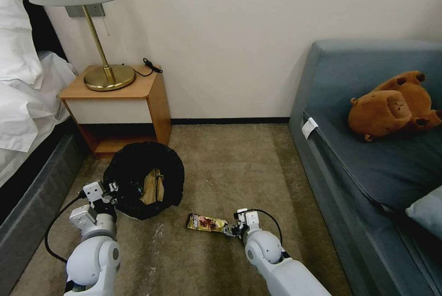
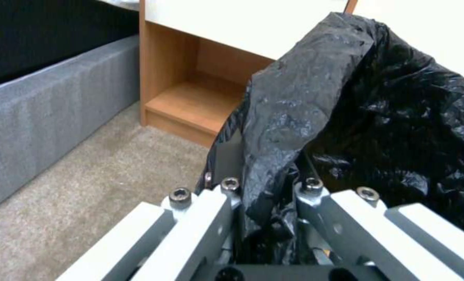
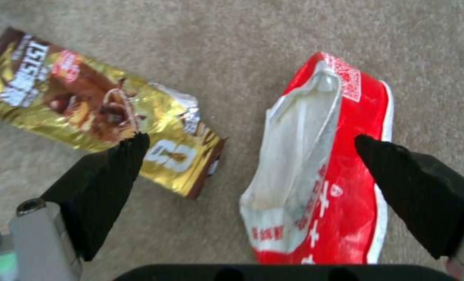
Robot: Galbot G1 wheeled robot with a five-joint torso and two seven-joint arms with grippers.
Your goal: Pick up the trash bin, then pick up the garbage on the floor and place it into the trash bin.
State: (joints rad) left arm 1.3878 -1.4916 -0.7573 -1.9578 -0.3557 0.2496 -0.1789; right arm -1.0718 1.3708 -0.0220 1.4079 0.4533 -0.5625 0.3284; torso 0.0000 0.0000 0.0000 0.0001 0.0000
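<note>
Beside the nightstand (image 1: 115,102), the left gripper (image 2: 266,195) clenches the trash bin (image 1: 142,178) rim to keep it reachable, while the right gripper (image 3: 247,164), spread wide beside that bin, straddles the red-and-white packet (image 3: 320,171) for grasping.

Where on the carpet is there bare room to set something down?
Bare carpet runs between the nightstand and sofa. It is crowded near the trash bin, gold wrapper and right claw.

Glossy crinkled black plastic lines the trash bin (image 1: 143,180); the snack-bar wrapper (image 3: 99,107) is shiny foil on matt, rough carpet (image 1: 239,167).
</note>
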